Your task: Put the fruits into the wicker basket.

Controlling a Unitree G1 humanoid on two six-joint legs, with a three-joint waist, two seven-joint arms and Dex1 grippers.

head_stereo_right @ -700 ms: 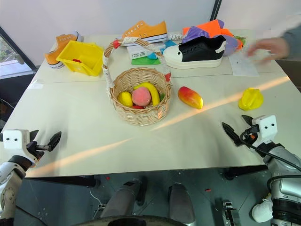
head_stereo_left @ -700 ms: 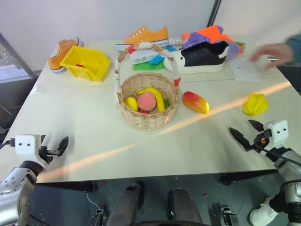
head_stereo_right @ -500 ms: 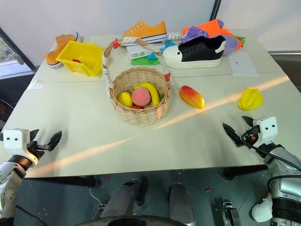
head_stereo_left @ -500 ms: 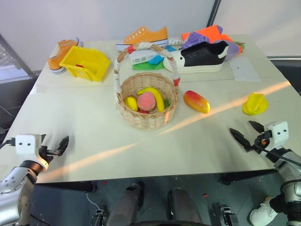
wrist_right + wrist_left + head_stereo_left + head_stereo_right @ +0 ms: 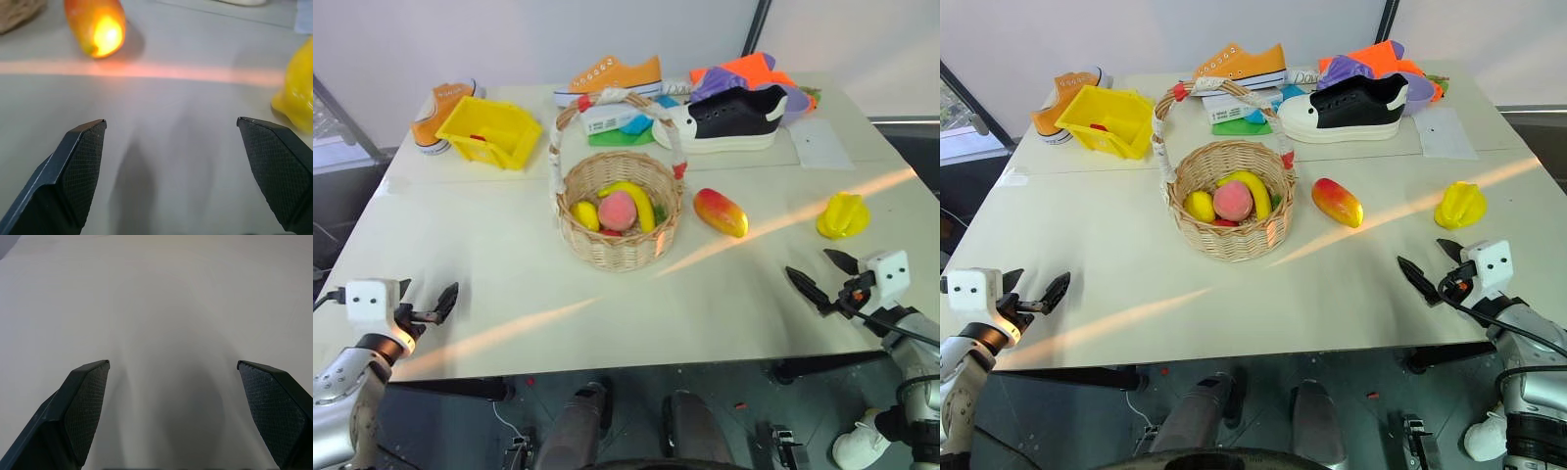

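Left eye view. The wicker basket point(image 5: 619, 211) stands near the centre of the worktop point(image 5: 499, 264). It holds a banana point(image 5: 634, 201), a pink peach point(image 5: 619, 210) and a small yellow fruit point(image 5: 586, 214). The mango point(image 5: 721, 211) lies on the worktop just beside the basket, at 3 o'clock from it, not touching. The lumpy yellow fruit point(image 5: 843, 215) lies well apart from the basket, also at 3 o'clock, near the worktop's right edge. At 10 o'clock from the basket is a yellow bin point(image 5: 491, 130) with an orange shoe point(image 5: 438, 110) behind it. At 12 o'clock lies a second orange shoe point(image 5: 612, 76); at 1 o'clock, a black-and-white shoe point(image 5: 729, 119). The left claw point(image 5: 433, 305) hovers at the near left edge of the worktop, empty. The right claw point(image 5: 819, 275) hovers at the near right edge, at 6 o'clock from the lumpy yellow fruit, fingers apart, empty.

Right eye view. Same layout.

Left wrist view. Both fingers point(image 5: 83, 406) stand wide apart over bare worktop; nothing is between them.

Right wrist view. The fingers point(image 5: 80, 169) stand wide apart above the worktop. The mango and the lumpy yellow fruit lie beyond the fingertips, neither touched.
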